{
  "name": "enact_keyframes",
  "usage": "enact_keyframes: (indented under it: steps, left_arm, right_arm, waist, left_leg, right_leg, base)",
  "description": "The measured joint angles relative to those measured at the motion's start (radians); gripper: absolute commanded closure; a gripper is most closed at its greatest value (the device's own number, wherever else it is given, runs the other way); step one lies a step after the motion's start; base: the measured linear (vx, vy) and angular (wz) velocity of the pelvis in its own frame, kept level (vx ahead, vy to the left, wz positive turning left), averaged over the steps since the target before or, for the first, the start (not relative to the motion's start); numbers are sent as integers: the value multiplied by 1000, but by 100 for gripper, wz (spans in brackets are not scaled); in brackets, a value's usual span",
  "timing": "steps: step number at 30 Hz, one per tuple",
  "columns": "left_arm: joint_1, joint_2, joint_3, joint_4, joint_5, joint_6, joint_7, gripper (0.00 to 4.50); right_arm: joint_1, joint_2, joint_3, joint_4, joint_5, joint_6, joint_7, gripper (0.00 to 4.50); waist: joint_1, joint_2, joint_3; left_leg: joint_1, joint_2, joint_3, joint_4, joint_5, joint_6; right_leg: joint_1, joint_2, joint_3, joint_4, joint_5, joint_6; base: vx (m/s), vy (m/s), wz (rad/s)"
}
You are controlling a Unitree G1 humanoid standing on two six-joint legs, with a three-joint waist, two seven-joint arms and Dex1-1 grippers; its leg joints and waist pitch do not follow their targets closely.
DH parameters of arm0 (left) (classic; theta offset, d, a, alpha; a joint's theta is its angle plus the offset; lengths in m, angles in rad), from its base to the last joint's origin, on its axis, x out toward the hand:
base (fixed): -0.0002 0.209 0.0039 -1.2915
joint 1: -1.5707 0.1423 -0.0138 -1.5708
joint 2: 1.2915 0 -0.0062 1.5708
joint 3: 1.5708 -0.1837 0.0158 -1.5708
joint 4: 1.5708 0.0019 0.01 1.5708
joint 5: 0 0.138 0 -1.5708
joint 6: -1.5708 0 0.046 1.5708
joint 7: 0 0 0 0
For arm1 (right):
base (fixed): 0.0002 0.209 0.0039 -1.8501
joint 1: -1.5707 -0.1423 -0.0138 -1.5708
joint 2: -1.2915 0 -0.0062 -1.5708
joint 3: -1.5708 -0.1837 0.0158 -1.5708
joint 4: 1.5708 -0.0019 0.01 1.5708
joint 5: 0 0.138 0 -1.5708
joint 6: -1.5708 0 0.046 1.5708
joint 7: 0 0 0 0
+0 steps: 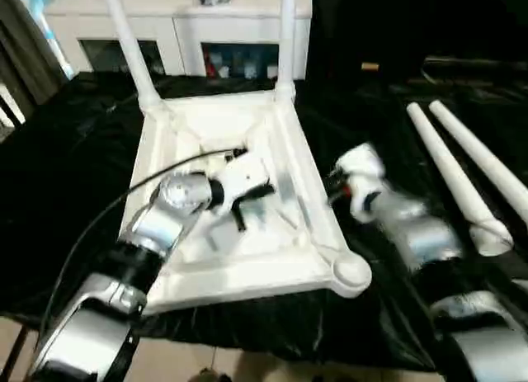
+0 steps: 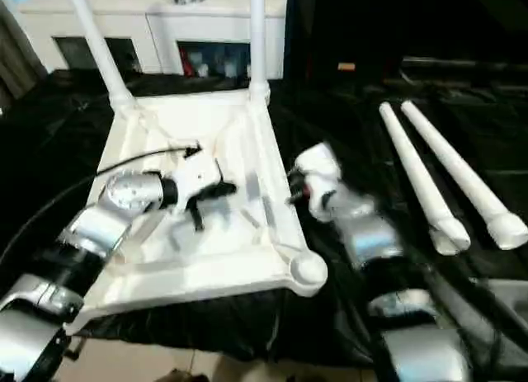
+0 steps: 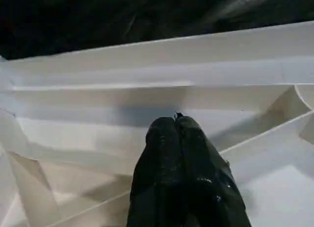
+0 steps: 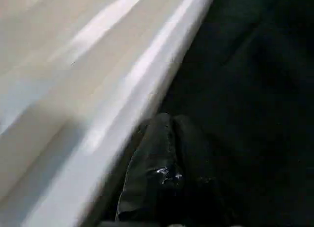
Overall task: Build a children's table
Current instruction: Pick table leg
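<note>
Left eye view has the tabletop lying upside down on the black table, ribs up, toward its left half and reaching the near edge. Two legs already stand in the far sockets, one at the far left corner and one at the far right corner. The left pincer hovers over the ribbed underside with its fingers pressed together, holding nothing. Just off the tabletop's right rim the right pincer is also closed and empty, low by the black cloth. Near the table's right edge lie two loose legs, side by side, well apart from the tabletop. The near right socket is empty. The legs look light, stiff and smooth, likely to slip or roll in a pinch, so a grip around the tube near its thick end seems best. The tabletop seems rigid but light enough to slide when pushed.
</note>
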Motion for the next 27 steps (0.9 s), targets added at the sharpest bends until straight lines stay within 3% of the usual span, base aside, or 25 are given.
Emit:
enact_keyframes:
  steps: [4,9,10,12,16,22,25,27]
  left_arm:
    - [42,38,32,-88,-42,31,-35,450]
    - [55,-1,65,-235,-136,130,-55,450]
    - [56,-10,71,-260,-163,155,-61,409]
    - [59,-21,80,-288,-198,197,-78,409]
    - [75,-41,75,-333,-233,244,-95,369]
    - [112,-46,54,-397,-249,317,-95,316]
    - [115,-46,48,-428,-262,338,-95,298]
    - [118,-46,45,-436,-266,349,-96,285]
  right_arm:
    - [-12,-86,-77,-51,16,98,-15,386]
    - [-53,-180,-108,-10,13,203,-31,355]
    - [-62,-198,-127,-9,11,217,-34,333]
    - [-65,-218,-135,-7,11,226,-34,327]
    - [-65,-233,-140,34,6,239,-44,291]
    - [-94,-292,-157,100,3,247,-57,236]
    - [-96,-314,-165,122,-6,248,-64,229]
    - [-96,-331,-166,148,-7,247,-65,198]
  waist:
    - [1,0,0]
    - [9,2,1]
    - [9,2,1]
    - [7,2,1]
    - [-3,3,0]
    - [-3,5,0]
    - [-2,5,0]
    - [-2,5,0]
  left_leg:
    - [0,0,0,0,0,0]
    - [-1,-1,1,3,0,0]
    - [1,0,1,3,0,0]
    - [1,0,1,3,0,0]
    - [2,0,1,3,0,0]
    - [2,0,1,3,0,0]
    - [1,0,1,3,0,0]
    - [1,0,1,4,0,0]
  right_leg:
    - [0,0,0,-1,0,0]
    - [1,-1,0,1,0,0]
    - [2,-1,1,1,0,0]
    - [2,-1,1,2,0,0]
    - [1,-1,1,4,0,0]
    - [1,-1,0,4,-1,0]
    - [1,-1,0,4,-1,0]
    - [1,-1,0,4,-1,0]
  base:
    - [0,0,0]
    - [0,0,0]
    - [0,0,0]
    - [0,0,0]
    - [0,0,0]
    - [0,0,0]
    - [0,0,0]
    - [0,0,0]
